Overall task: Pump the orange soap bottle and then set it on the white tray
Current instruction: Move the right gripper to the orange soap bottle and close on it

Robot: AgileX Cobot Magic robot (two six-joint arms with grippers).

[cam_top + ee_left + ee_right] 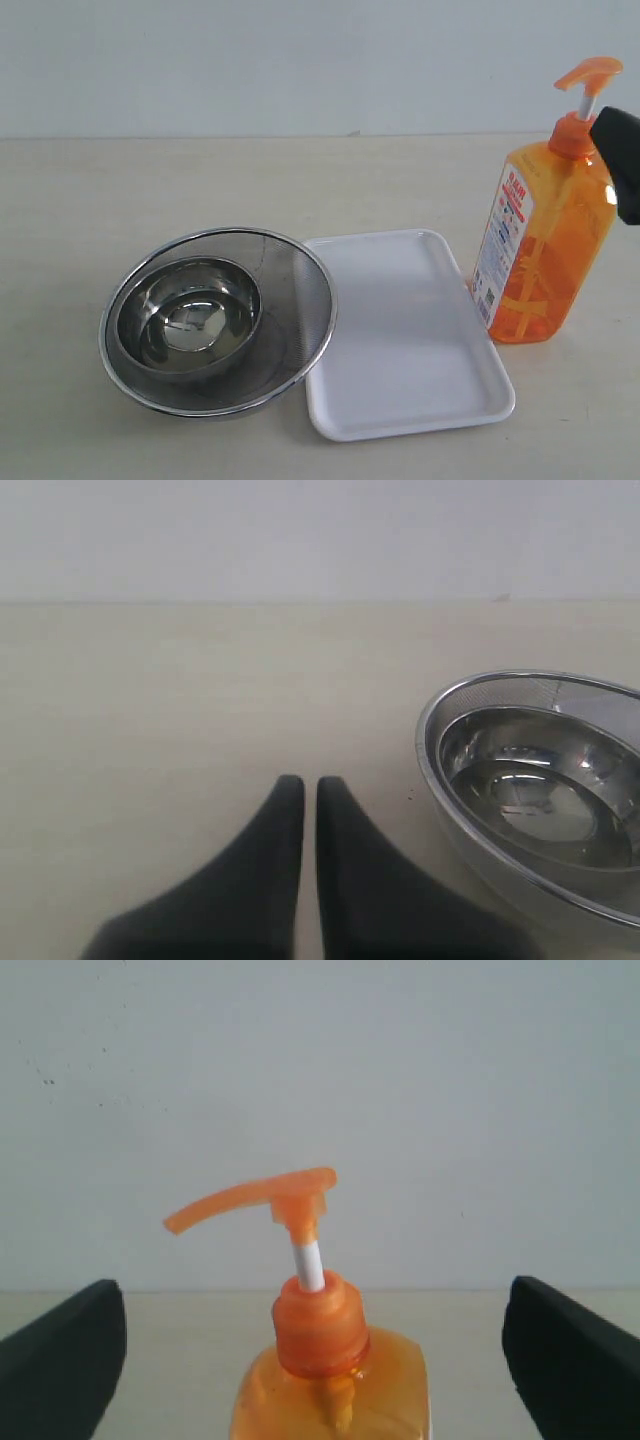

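Right gripper [315,1290] is hanging wide apart, flanking the soap bottle's [545,250] pump without gripping | left gripper [309,785] is resting pressed together over the table [150,190] | translucent bottle is standing upright just beside the tray [410,330], at its 3 o'clock | at 9 o'clock a mesh strainer [290,300] is cradling a steel bowl [190,315] and hiding the tray's rim

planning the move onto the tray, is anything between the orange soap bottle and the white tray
Nothing visible does. The orange soap bottle stands upright close beside the white tray, at its right edge in the exterior view. The mesh strainer sits at the tray's opposite, left edge, off that path.
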